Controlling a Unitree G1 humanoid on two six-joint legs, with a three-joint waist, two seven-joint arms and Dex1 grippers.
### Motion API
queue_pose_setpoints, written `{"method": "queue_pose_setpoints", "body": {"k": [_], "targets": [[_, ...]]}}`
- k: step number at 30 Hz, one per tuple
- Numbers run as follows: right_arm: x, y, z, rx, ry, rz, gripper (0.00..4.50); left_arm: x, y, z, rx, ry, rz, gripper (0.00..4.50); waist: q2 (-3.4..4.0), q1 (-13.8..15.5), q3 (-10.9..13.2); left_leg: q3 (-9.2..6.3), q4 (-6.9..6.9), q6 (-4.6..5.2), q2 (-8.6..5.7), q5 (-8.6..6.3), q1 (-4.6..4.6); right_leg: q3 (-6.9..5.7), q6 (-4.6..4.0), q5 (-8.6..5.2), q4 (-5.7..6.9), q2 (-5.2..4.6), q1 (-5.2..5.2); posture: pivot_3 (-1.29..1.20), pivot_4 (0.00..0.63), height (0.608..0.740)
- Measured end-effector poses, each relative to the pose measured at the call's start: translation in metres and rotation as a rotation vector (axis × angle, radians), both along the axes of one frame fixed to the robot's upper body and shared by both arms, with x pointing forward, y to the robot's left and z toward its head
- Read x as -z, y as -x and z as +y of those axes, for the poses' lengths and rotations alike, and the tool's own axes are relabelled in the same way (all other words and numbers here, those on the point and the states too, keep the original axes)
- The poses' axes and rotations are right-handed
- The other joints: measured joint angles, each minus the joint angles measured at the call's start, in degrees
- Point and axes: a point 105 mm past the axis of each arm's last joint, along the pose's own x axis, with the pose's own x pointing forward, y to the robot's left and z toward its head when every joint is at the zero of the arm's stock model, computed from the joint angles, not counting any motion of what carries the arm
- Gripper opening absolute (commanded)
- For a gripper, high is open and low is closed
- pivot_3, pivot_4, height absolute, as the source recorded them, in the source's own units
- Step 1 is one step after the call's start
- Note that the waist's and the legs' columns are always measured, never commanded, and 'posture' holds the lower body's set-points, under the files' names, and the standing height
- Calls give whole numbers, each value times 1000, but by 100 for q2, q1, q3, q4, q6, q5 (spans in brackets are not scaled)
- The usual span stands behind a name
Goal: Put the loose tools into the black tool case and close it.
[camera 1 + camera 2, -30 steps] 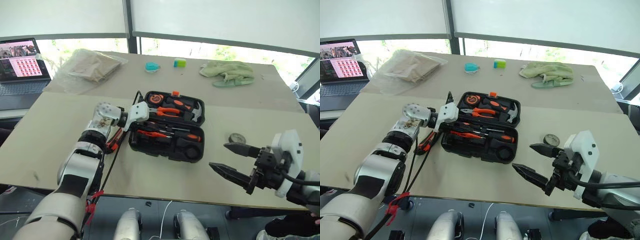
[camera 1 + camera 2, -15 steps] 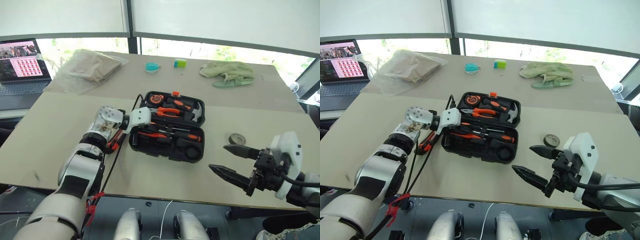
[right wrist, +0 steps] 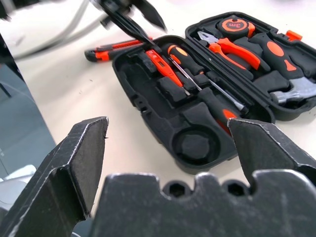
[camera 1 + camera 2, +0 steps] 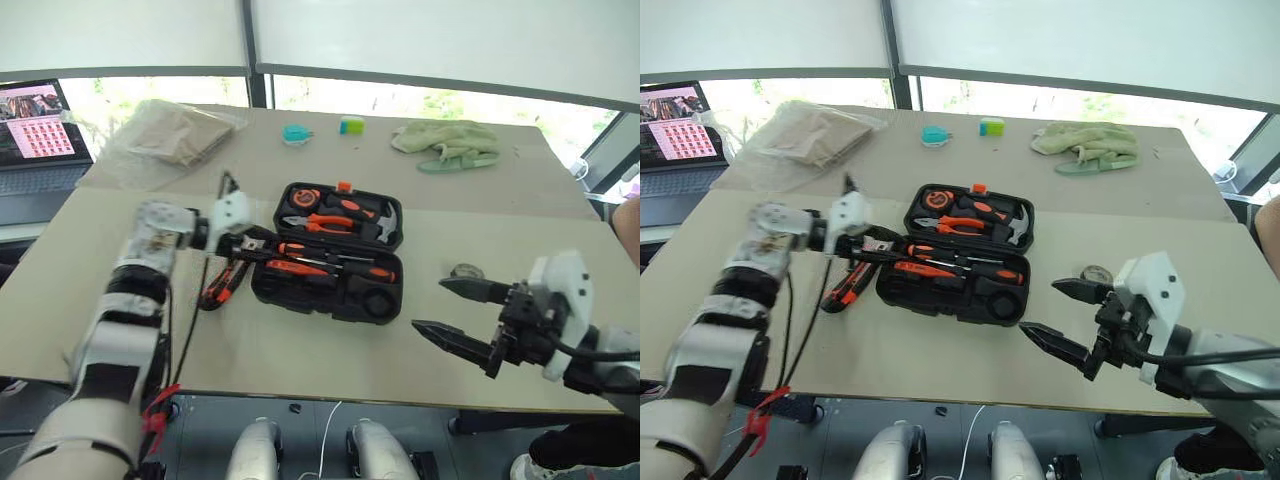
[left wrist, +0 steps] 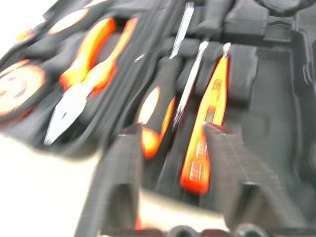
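Over the black tool case (image 4: 330, 265), left fingers (image 5: 123, 168) parted, empty; right fingers (image 3: 84, 148) wide, empty.

- I see the black tool case (image 4: 335, 258) lying open and flat near the middle of the table, both halves up, a small orange latch on its far edge.
- Screwdrivers (image 3: 195, 74) with orange-and-black handles lie side by side in the near half's recesses; I can't count them surely.
- Utility knife (image 4: 219, 287), orange and black, lies loose on the table just beside the case's left end.
- Small grey tape roll (image 4: 463, 272) lies loose on the table, well right of the case.
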Motion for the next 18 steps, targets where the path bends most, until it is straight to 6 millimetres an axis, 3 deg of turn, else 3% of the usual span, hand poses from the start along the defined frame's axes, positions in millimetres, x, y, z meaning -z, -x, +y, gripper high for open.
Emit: {"method": "queue_pose_setpoints", "body": {"k": [1, 3, 7, 11, 18], "targets": [[0, -3, -1, -7, 5, -1, 4500, 0, 6, 13, -42, 6, 14, 3711, 0, -20, 0, -1, 0, 0, 4, 0, 0, 3, 0, 0, 0, 1, -1, 0, 150, 740], [1, -11, 0, -58, 22, -2, 4500, 5, 37, 58, -199, -5, 85, 4460, 1, -97, 0, -8, -6, 0, 12, 0, 5, 5, -2, 0, 0, 1, -3, 0, 150, 740], [7, -19, 1, -126, 62, -5, 4500, 13, 76, 96, -377, -50, 154, 4460, 1, -10, 1, 5, -1, 0, 17, 0, 9, -8, -4, -2, 1, -7, 3, 0, 150, 740], [7, -24, 4, -179, 68, -7, 4500, 15, 92, 99, -457, -42, 180, 4460, 0, 176, 1, 24, 4, 4, 16, 4, 11, -14, -4, -2, -3, -15, 4, 0, 150, 740], [10, -25, 9, -221, 61, -1, 4500, -15, 72, 69, -538, 4, 157, 4460, -1, 219, 0, 30, 2, 4, 6, 5, 10, -10, -7, -1, 0, -6, 2, 0, 150, 740]]}}
